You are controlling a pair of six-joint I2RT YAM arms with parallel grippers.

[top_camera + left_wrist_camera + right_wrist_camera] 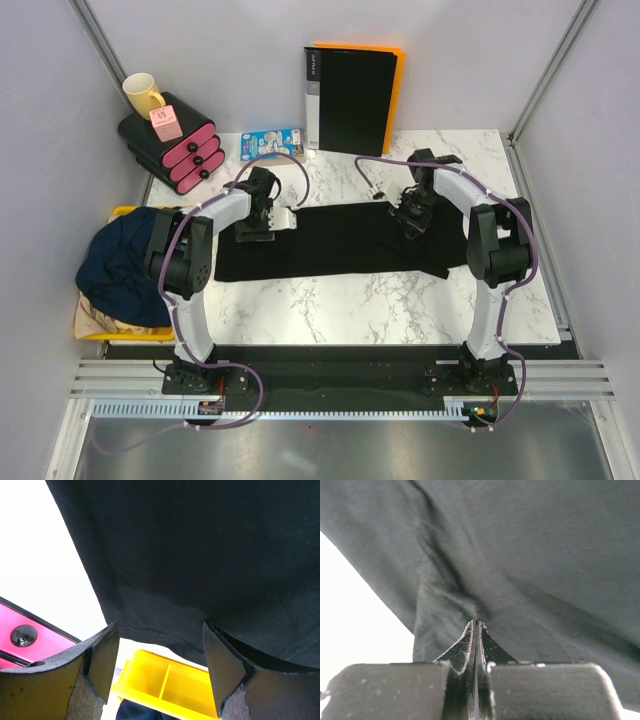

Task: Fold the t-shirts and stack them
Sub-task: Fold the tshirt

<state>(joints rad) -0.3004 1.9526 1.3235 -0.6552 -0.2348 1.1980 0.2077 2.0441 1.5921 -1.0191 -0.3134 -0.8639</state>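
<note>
**Arm bases at six, black tee pinched at one o'clock**

Left arm base and right arm base sit at six o'clock on the near edge of the marble table. Across the table's middle, from nine to three o'clock, the black t-shirt lies flat as a long band.

At the shirt's one o'clock edge the right gripper is down on the cloth. The right wrist view shows its jaws pressed together, with creases of the fabric gathering into the tips, so it is clamped on the tee. At the shirt's ten o'clock corner the left gripper hangs over the cloth with its jaws wide apart; the hem runs across the gap just beyond them.

On the table at nine o'clock, a yellow bin holds the navy t-shirt, heaped on the tan t-shirt. A black binder stands at twelve, a pink-drawered organiser at eleven with a yellow mug on it, and a small blue box lies between them.
</note>
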